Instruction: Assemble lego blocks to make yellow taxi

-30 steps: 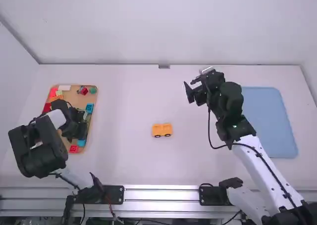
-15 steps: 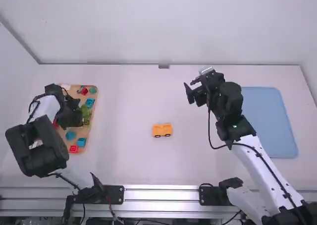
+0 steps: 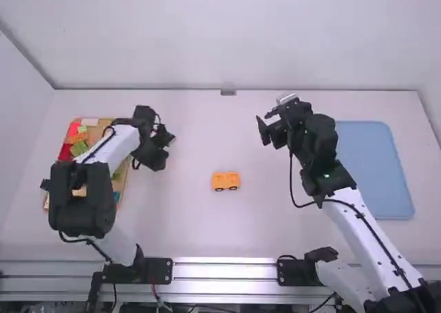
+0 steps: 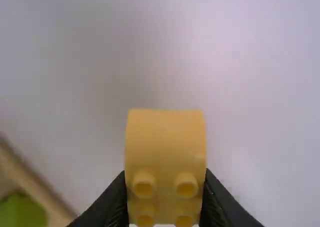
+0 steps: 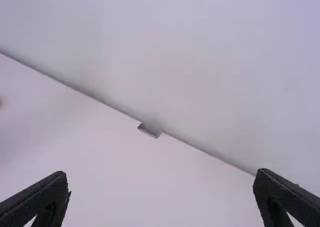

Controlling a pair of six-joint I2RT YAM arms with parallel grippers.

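- The left gripper [image 4: 165,187] is closing its two fingers on a yellow block [image 4: 165,149], one finger pressing each side. This side grip is probably leaving the top and underside free for stacking.
- The block is showing round studs near the fingers, and its smooth, curved end is pointing away from them; it is probably serving as the cab or roof.
- The left gripper is hovering just beyond the tray [image 4: 37,187], on the side facing the car, with the left arm spanning the tray.
- The car [image 3: 225,181], yellow-orange with dark wheels, is standing upright on the table [image 3: 186,223] between the two arms, likely so that either can be reaching it.
- Coloured blocks, a green one [image 4: 22,212] among them, are lying in the tray, presumably waiting as a parts supply.
- The right gripper [image 5: 161,173] is holding nothing, its fingers standing wide apart above the table, perhaps leaving the left arm room.
- A blue mat [image 3: 375,168] is lying beside the right arm, possibly marking a place for the finished taxi.
- The next move is likely calling for lining up the block over the car; a crooked press could be tipping or rolling it.
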